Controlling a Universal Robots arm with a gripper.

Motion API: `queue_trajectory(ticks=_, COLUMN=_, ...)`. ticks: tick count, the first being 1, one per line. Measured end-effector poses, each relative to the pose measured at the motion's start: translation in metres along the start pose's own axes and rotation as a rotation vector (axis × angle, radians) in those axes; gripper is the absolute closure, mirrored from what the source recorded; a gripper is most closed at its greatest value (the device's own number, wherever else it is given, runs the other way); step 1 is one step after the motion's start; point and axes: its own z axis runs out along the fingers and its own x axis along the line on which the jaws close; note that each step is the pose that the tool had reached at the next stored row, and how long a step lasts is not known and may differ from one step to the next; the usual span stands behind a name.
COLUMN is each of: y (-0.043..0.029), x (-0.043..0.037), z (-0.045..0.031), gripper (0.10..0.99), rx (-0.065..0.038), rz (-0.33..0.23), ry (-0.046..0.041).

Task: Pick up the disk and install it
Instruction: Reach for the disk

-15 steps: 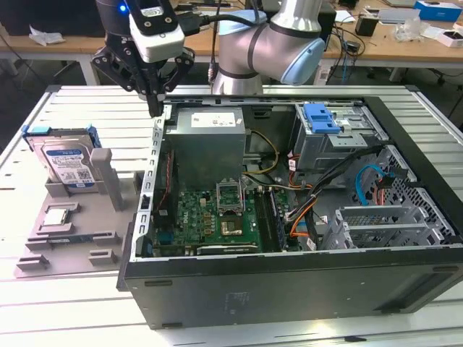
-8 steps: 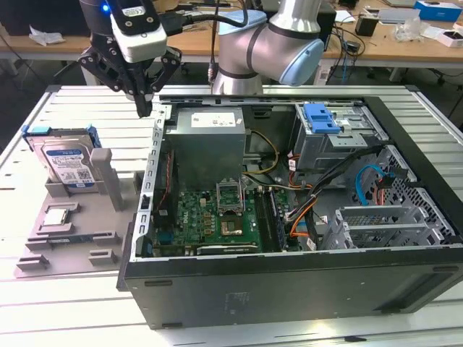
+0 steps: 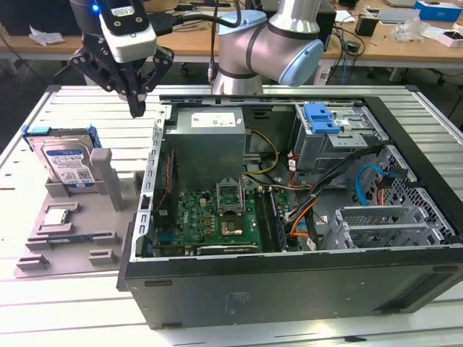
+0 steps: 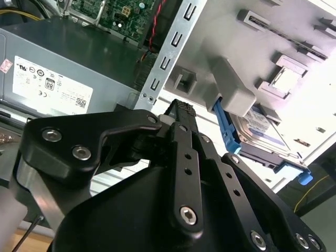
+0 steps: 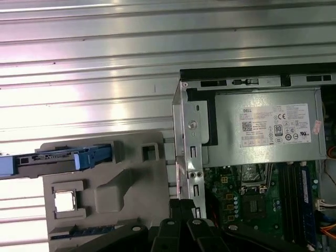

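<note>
On its holder [image 3: 98, 217], exterior view's left, the disk [image 3: 69, 163] stands on edge. We judge it rigid, dense and shock-shy; grip its flat faces. Hand [image 3: 136, 108] hangs nearby, pinched together, holding nothing.

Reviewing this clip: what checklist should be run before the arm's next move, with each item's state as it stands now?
1. Disk upright in grey holder: ok.
2. Claw empty: ok, shut on nothing.
3. Claw above disk: not ok; it hangs between holder and computer case.
4. Claw open to grasp: not ok.
5. Case side open: ok.
6. Drive cage free: cannot tell.
</note>
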Motion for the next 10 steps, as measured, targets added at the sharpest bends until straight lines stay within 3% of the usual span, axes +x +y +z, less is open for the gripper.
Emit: queue_trajectory(ticks=10, y=-0.0006, x=0.0085, z=-0.0001, gripper=0.98, rx=0.0, rz=0.0, ry=0.0001)
